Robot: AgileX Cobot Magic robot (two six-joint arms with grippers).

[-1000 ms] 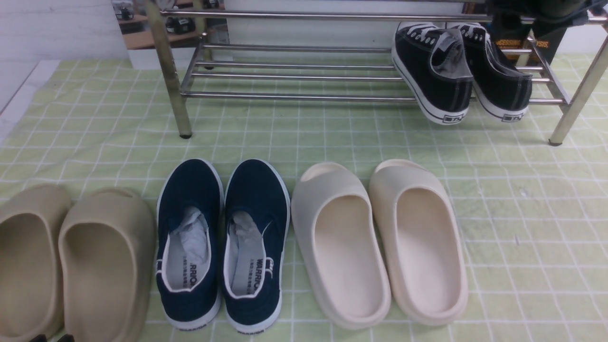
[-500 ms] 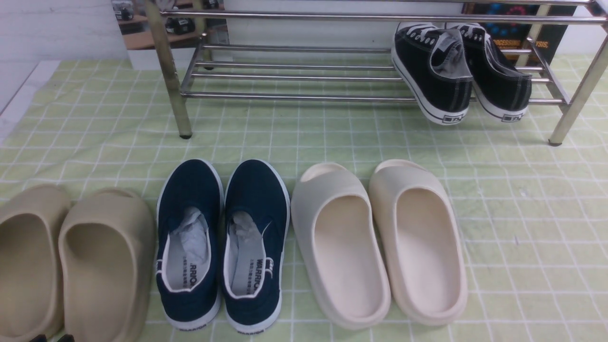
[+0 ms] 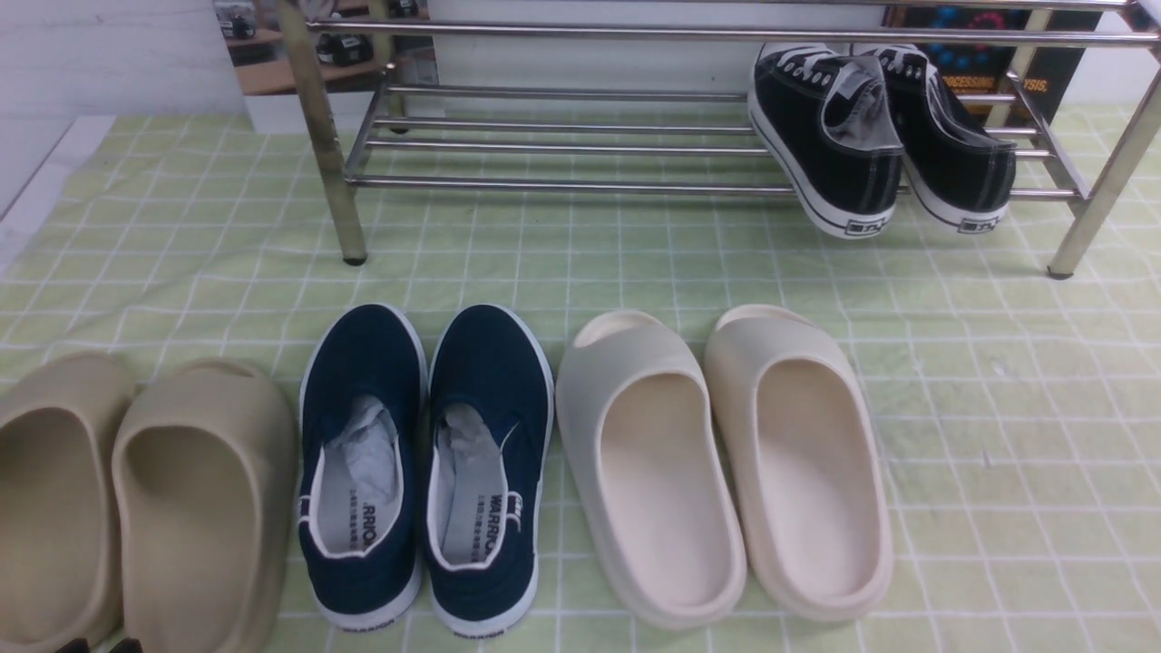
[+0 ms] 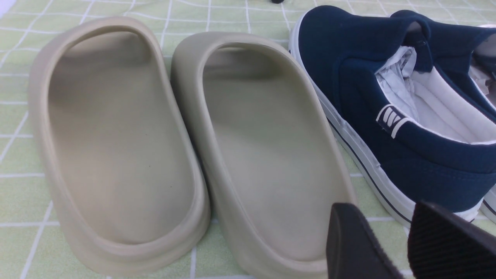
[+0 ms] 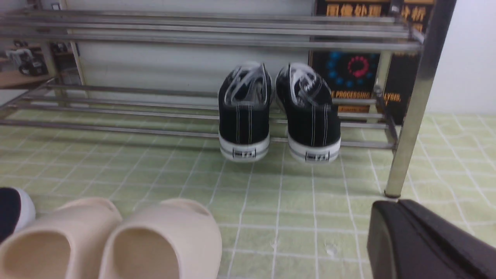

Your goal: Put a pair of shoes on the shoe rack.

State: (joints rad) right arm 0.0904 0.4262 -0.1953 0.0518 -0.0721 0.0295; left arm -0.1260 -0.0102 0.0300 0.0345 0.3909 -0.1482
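Sneakers, the black canvas pair [image 3: 875, 136], sit side by side on the lower bars of the chrome shoe rack [image 3: 562, 145], near its right end. Their long axes run front to back across the bars: white toe caps and laces point to the back of the rack, heels hang over the front bar toward the robot. From the right end effector [image 5: 422, 240] they lie ahead and a little to the left, well apart; its jaws are pressed shut on nothing. That arm is the nearer one. The left end effector [image 4: 403, 240] hovers, jaws parted and empty, by the tan foam slides [image 4: 186, 143] and navy slip-ons [image 3: 426, 462] on the green checked cloth [image 3: 998, 408]. To my eye the job looks finished.
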